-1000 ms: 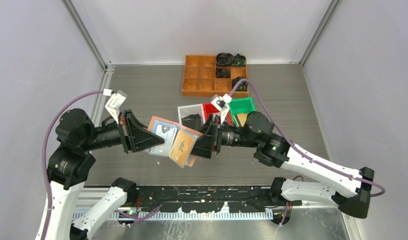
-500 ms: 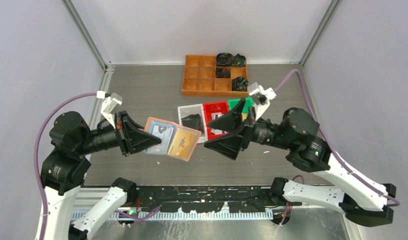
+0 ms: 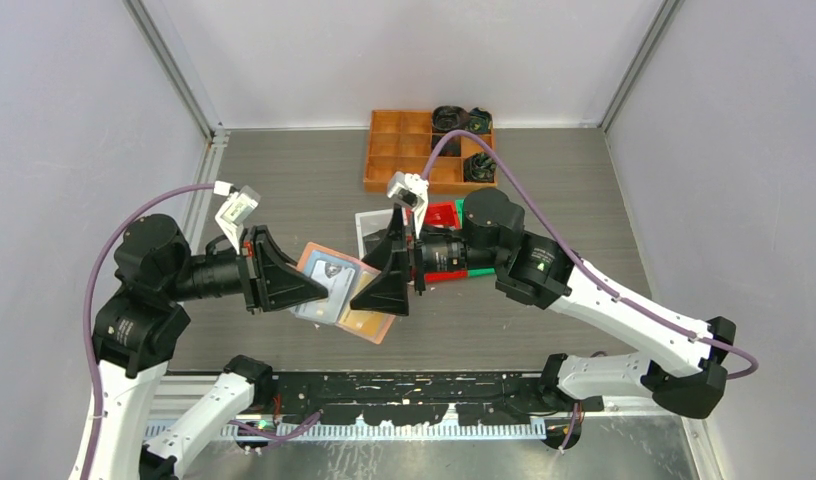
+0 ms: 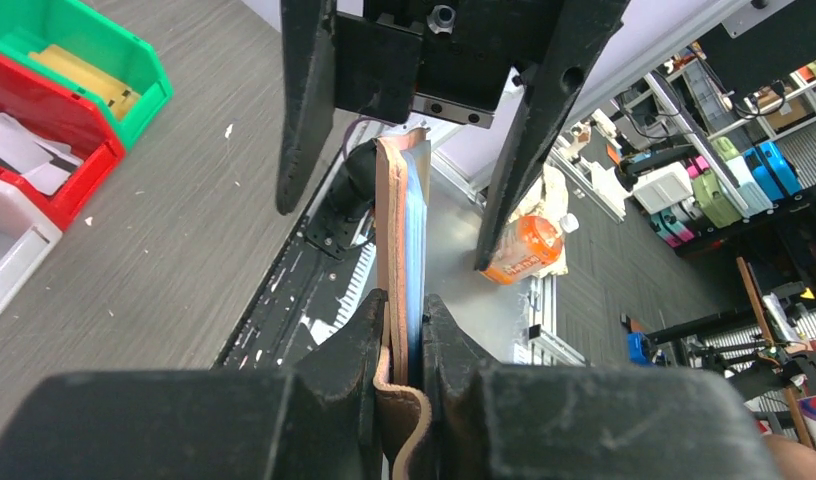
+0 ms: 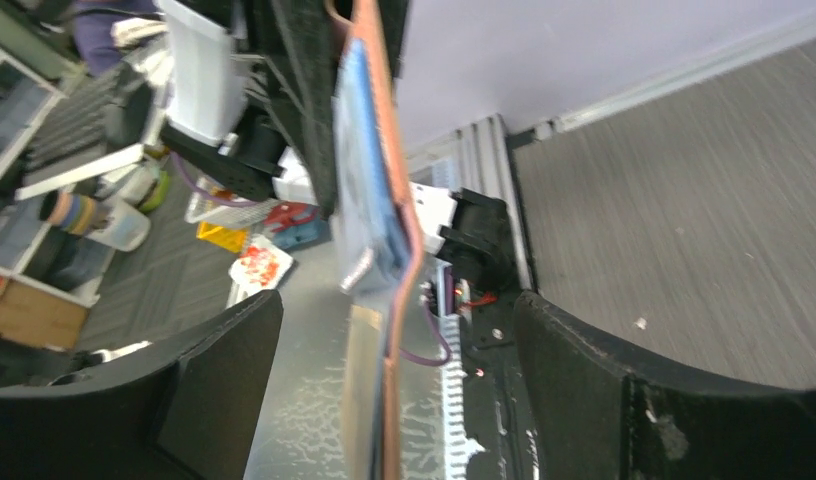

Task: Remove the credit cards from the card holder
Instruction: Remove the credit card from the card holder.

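The salmon-pink card holder hangs open in the air, and my left gripper is shut on its left end. A grey-blue card and a gold card sit in its clear pockets. In the left wrist view the holder stands edge-on, clamped between my fingers. My right gripper is open wide. Its two fingers straddle the holder's free end without touching it. In the right wrist view the holder runs edge-on between the open fingers.
A white bin, a red bin and a green bin stand behind the right arm. An orange compartment tray with dark items sits at the back. The table's near edge and arm bases lie just below the holder.
My right gripper was pulled back to the right half a second ago. It has swung left and now straddles the holder's free end. The left gripper still holds the holder, tilted slightly lower.
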Tool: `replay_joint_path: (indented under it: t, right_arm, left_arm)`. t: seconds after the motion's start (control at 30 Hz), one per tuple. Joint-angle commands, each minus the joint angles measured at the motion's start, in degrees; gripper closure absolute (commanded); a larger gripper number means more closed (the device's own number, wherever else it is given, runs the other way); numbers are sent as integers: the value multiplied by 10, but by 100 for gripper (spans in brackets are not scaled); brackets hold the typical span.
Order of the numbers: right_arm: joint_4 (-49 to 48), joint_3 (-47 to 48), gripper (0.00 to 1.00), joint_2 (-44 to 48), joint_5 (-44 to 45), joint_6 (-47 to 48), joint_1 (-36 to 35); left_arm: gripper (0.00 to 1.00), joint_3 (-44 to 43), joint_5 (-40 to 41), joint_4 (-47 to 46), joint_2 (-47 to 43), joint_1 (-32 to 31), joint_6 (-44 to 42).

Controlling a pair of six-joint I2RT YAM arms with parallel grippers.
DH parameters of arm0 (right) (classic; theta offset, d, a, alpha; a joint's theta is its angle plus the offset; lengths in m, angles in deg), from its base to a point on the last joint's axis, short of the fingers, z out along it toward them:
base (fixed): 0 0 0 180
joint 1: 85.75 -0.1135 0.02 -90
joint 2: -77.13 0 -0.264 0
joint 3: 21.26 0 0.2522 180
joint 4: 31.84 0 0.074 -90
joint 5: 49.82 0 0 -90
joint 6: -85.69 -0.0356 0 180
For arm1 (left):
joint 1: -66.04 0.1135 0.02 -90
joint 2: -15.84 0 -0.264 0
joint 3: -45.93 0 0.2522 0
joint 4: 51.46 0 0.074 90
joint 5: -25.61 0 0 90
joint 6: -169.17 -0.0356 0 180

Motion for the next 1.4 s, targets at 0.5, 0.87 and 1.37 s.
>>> replay_joint_path:
  t: [0.5, 0.87, 1.37]
  right_arm:
    - [-246, 7, 94, -45, -117, -144, -1]
    - [-260, -2, 83, -46, -128, -153, -5]
    - [-71, -9, 39, 139, 197, -115, 11]
  left_arm:
    - [74, 23, -35, -48, -8, 1, 33]
    - [95, 50, -48, -102, -2, 0, 88]
    - [100, 44, 73, -56, -12, 0, 28]
